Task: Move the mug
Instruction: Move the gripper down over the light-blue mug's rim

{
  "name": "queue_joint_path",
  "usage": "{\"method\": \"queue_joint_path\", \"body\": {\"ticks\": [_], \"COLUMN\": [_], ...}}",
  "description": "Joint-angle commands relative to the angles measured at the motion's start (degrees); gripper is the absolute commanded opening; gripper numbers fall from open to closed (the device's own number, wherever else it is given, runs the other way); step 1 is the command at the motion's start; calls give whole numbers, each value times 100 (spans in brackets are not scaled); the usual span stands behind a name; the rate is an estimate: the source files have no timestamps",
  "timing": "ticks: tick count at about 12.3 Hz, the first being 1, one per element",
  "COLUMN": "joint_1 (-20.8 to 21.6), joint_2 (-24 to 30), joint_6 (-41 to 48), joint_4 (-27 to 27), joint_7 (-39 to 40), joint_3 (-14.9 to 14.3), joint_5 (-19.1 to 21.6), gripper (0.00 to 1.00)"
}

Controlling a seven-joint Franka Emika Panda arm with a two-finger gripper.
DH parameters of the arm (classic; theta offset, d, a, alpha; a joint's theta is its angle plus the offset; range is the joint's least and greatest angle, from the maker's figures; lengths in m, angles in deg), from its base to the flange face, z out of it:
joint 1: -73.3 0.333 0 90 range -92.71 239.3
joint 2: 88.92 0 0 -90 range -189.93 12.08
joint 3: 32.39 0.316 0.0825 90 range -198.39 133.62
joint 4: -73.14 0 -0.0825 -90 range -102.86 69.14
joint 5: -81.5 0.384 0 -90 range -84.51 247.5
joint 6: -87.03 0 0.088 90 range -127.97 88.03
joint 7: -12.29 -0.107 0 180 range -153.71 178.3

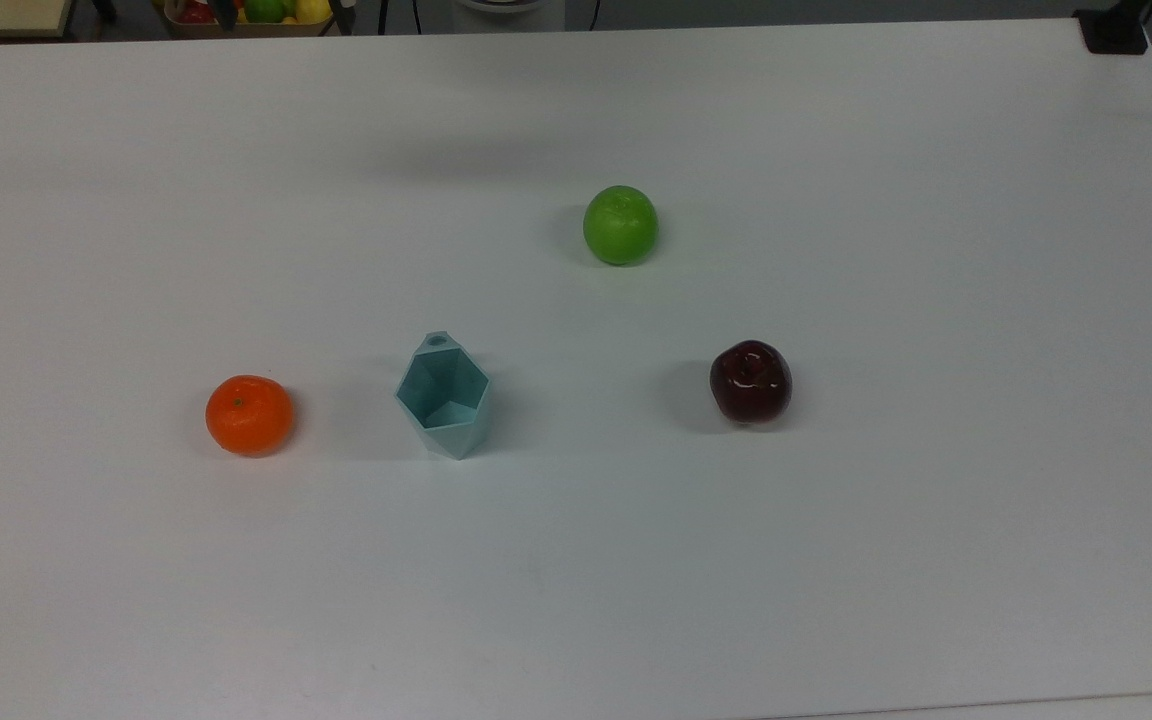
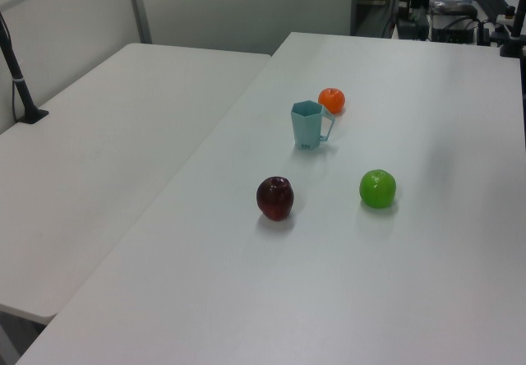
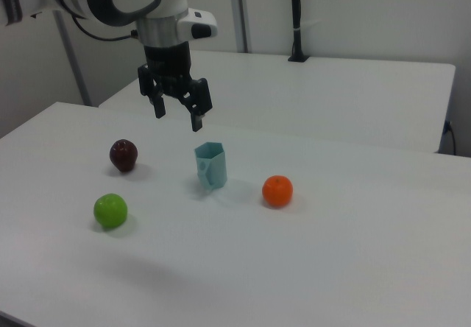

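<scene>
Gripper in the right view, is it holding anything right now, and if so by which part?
Nothing. The gripper hangs open above the table, and the mug stands untouched below it.

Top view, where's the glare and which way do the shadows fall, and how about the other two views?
Top view: soft shadows fall to the top view's left of the glossy dark red apple and round green apple; a highlight sits on the red one. Left view: faint shadows lie under the fruit. Right view: the open black claw hangs above the pale teal faceted plastic mug, evenly lit.
</scene>
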Motion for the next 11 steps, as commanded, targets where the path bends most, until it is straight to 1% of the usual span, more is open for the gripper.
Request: {"method": "queue_joint_path", "body": {"ticks": [1,6,8,9,11], "joint_1": [-16,54,141,220,378], "joint_2": [60,-47,-239,-371,-564], "joint_6": [66,30,13,-205,-1003], "joint_4": [-65,-65,-56,-47,-56], "joint_7": [-45,131,140,131,70], "joint_3": [26,35,53,53,62], "joint_5": [71,80,115,107,107], "gripper": [100,100,100,100,100]}}
